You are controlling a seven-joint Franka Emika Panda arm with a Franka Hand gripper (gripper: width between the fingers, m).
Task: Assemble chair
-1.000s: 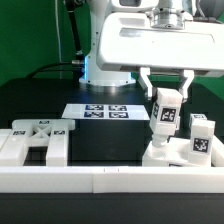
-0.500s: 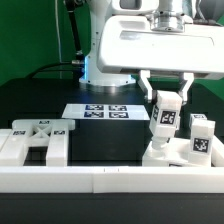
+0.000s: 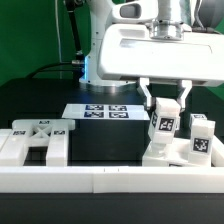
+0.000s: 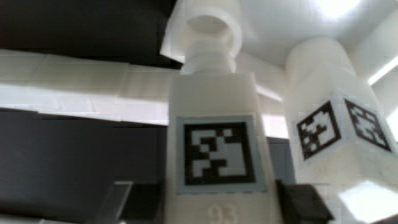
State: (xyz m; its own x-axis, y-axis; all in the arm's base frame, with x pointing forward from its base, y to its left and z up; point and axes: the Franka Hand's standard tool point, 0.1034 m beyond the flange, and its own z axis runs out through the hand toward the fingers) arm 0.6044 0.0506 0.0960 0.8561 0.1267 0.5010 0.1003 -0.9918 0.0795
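Exterior view: the jaws are clamped, about half open, on a tilted chair leg (image 3: 165, 127) over the seat (image 3: 158, 157) at the exterior view's right, beside a second leg (image 3: 201, 143) standing there. I judge the leg is being seated; next it needs a straight push down. Wrist view: the held leg (image 4: 222, 130) leans, with the second leg (image 4: 334, 110) just beside it.

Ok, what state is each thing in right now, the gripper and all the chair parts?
gripper: shut on the held leg.
held leg: tilted, gripped, low over the seat; contact unclear.
second leg: standing upright on the seat, not gripped.
seat: lying flat.
loose parts: lying apart, untouched.
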